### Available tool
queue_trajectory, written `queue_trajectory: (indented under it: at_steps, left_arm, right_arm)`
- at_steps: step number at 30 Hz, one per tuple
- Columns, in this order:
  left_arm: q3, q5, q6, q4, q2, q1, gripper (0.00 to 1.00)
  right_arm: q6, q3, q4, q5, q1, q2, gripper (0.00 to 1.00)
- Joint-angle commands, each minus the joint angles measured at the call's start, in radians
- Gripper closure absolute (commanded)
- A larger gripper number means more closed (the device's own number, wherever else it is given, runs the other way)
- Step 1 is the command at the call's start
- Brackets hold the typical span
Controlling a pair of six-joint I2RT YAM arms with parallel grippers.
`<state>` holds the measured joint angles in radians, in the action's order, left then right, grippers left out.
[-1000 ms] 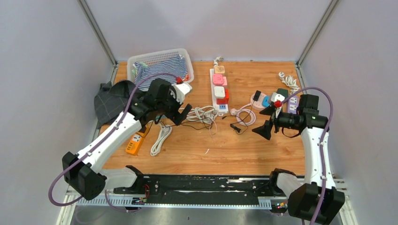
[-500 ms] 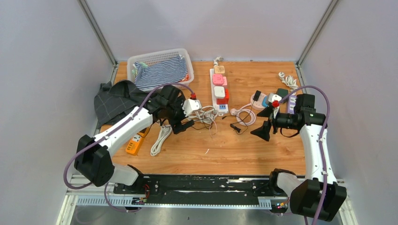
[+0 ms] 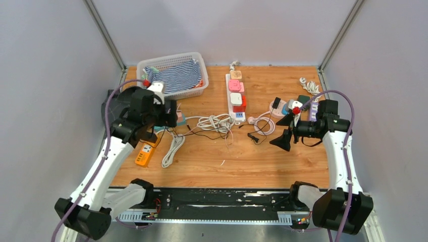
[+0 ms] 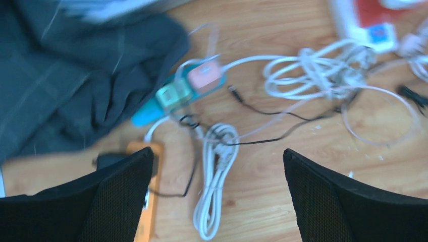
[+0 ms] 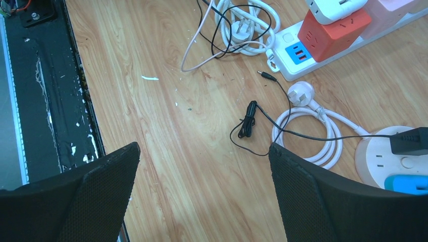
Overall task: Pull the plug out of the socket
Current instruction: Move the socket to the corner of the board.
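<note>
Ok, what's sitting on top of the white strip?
A beige plug, a pink one, then a white one and a red cube. The sockets beneath them are covered.

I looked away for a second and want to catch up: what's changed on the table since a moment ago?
The left gripper swung left, away from the white cable coil, and now hangs open and empty near the teal socket strip. The right gripper, open, and the white power strip stayed put.
</note>
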<state>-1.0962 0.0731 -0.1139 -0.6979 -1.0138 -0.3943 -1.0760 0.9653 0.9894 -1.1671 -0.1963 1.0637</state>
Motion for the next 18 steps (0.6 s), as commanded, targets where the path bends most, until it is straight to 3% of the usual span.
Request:
queue_trajectory:
  at_steps: [1, 7, 12, 15, 18]
  left_arm:
    - [0.151, 0.044, -0.337, -0.042, 0.057, 0.163, 0.00]
    - [0.249, 0.261, -0.593, -0.024, 0.188, 0.258, 0.00]
    - [0.299, 0.265, -0.749, -0.031, 0.022, 0.360, 0.03]
    - [0.293, 0.324, -0.774, -0.029, -0.049, 0.387, 0.06]
    - [0.267, 0.480, -0.690, -0.011, -0.060, 0.389, 0.06]
  right_arm:
    - [-0.031, 0.022, 0.037, -0.032, 0.017, -0.014, 0.02]
    - [-0.033, 0.021, 0.037, -0.037, 0.016, -0.021, 0.02]
    - [-0.034, 0.018, 0.037, -0.036, 0.016, -0.019, 0.02]
    - [-0.033, 0.017, 0.037, -0.035, 0.015, -0.021, 0.02]
    - [-0.032, 0.016, 0.037, -0.036, 0.015, -0.019, 0.02]
